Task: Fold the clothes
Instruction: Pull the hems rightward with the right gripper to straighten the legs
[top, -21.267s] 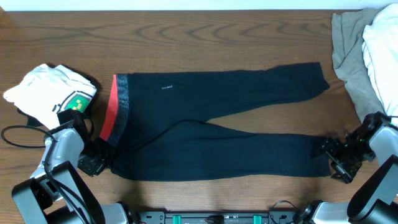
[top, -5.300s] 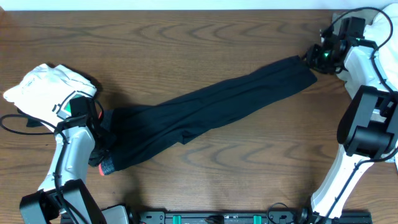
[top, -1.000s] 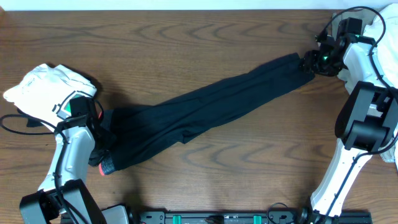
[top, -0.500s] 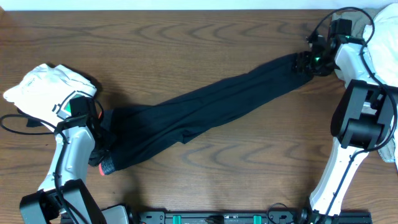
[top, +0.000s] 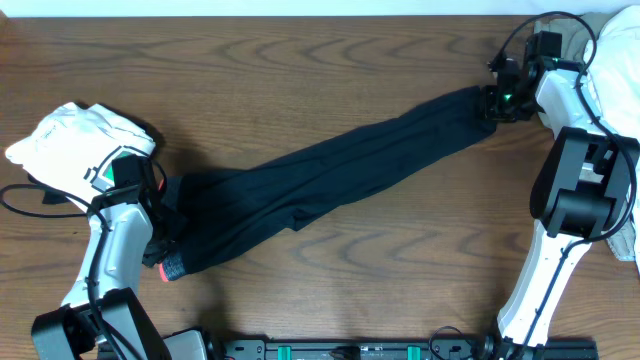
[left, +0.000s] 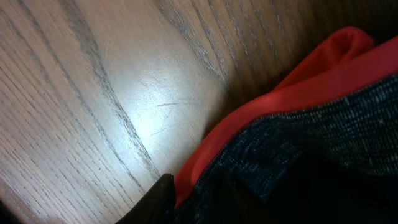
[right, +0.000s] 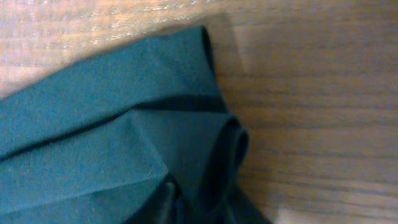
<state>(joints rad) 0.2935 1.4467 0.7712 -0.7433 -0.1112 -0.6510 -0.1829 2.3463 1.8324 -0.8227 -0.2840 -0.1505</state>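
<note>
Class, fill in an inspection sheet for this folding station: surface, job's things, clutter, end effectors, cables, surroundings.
Surface: wood-grain table.
Job's things: dark trousers, doubled lengthwise, lying diagonally; grey waistband edged in red at the left end.
Clutter: white shirt with a green print, far left; pale garment heap, far right corner.
End effectors: left end effector at the waistband, grip unclear; right end effector appears to pinch the leg cuffs.
Cables: black cable loops at the left edge.
Surroundings: nothing seen.

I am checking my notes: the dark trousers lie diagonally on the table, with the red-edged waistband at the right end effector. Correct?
No. The waistband is at the left end effector, as the left wrist view shows; the trousers do lie diagonally on the table.
</note>
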